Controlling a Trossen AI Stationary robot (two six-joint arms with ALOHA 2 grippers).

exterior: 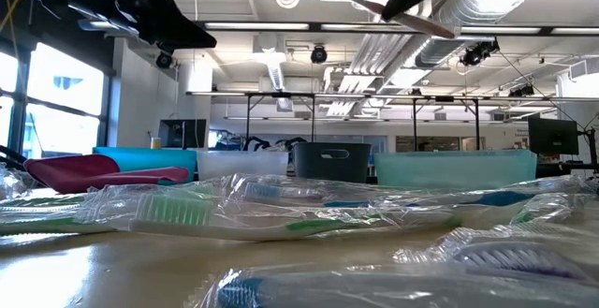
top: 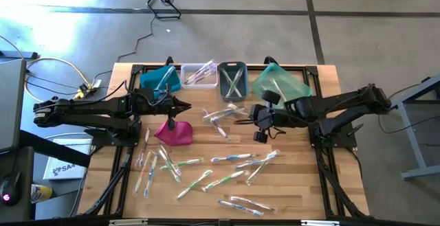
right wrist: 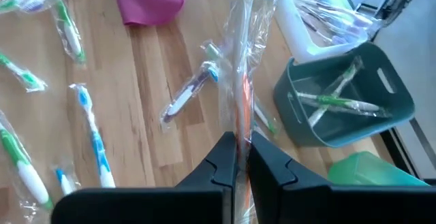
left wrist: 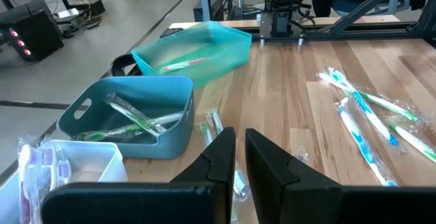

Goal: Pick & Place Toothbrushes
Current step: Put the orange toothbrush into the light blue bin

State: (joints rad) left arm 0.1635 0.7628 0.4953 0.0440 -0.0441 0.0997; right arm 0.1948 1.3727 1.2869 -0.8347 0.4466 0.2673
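Many wrapped toothbrushes (top: 206, 167) lie scattered on the wooden table. My right gripper (top: 242, 119) hangs above the table's middle, shut on one clear-wrapped toothbrush (right wrist: 240, 81) with an orange handle. My left gripper (top: 184, 106) hovers shut and holding nothing by the blue bin (top: 159, 78), just beyond the magenta pouch (top: 173, 131). Its fingers (left wrist: 240, 163) point across the table to the right. The grey bin (right wrist: 344, 105) holds green-handled toothbrushes. My right gripper pinches the wrapped toothbrush between its two fingers, near the brush's middle. The brush slants across the fingertips and sticks out on both sides. In the low view the toothbrush (exterior: 374, 7) is lifted clear of the table.
A row of bins stands along the far edge: blue, clear (top: 198, 75), grey (top: 232, 80) and teal (top: 278, 83). A small cluster of toothbrushes (top: 221, 116) lies below my right gripper. Bare wood (top: 302, 178) shows at the near right.
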